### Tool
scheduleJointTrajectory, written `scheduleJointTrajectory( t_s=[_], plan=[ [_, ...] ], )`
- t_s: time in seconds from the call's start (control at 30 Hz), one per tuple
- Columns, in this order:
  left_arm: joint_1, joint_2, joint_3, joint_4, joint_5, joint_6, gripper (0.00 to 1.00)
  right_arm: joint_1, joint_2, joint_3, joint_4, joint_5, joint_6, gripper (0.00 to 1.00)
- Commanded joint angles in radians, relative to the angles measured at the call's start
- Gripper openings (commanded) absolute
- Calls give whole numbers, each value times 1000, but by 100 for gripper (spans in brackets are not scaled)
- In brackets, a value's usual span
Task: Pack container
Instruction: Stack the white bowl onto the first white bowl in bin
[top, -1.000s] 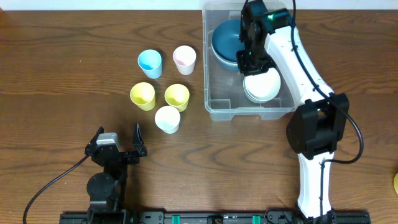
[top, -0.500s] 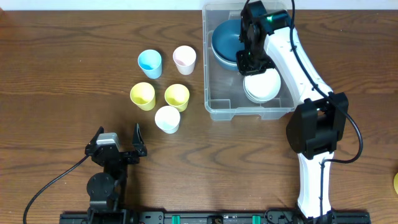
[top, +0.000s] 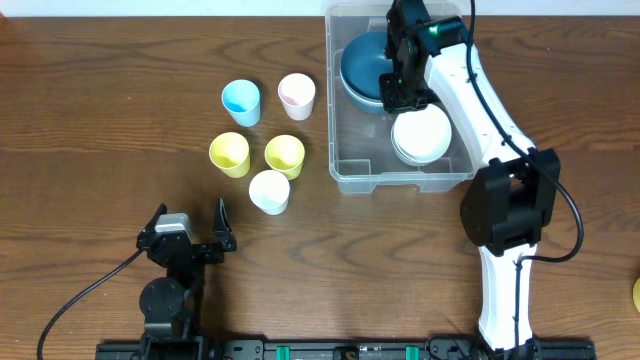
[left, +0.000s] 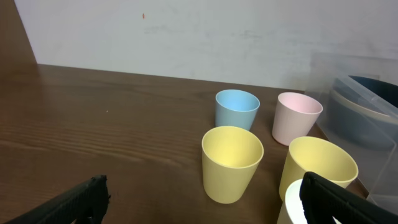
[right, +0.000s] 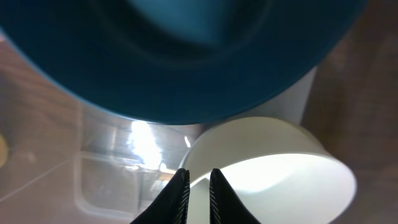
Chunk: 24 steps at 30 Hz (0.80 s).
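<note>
The clear plastic container (top: 350, 178) stands at the back right of the table. A stack of dark blue bowls (top: 360, 65) lies in its far half and a white bowl (top: 425, 140) in its near half. My right gripper (top: 402, 102) is inside the container, between the two. In the right wrist view its fingers (right: 198, 180) are nearly together across the rim of the white bowl (right: 280, 174), with the blue bowl (right: 186, 62) above. My left gripper (top: 188, 235) is open and empty near the table's front edge; the left wrist view (left: 200, 199) shows it facing the cups.
Several small cups stand left of the container: blue (top: 240, 100), pink (top: 297, 95), two yellow (top: 229, 154) (top: 284, 155) and white (top: 269, 191). A yellow object (top: 636, 292) shows at the right edge.
My right gripper has shifted slightly toward the far side of the container, so more of the white bowl shows. The left arm has not moved.
</note>
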Motion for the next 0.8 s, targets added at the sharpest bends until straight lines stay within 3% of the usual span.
scheduleJointTrajectory(
  t_s=[0.0,0.77],
  plan=[
    [5,-5,-23,-33,-12,17,98,-9,3,0,0,80,5,15],
    [5,-5,-23,-33,-12,17,98,-44,7,-137,138,87,11,11]
  ],
)
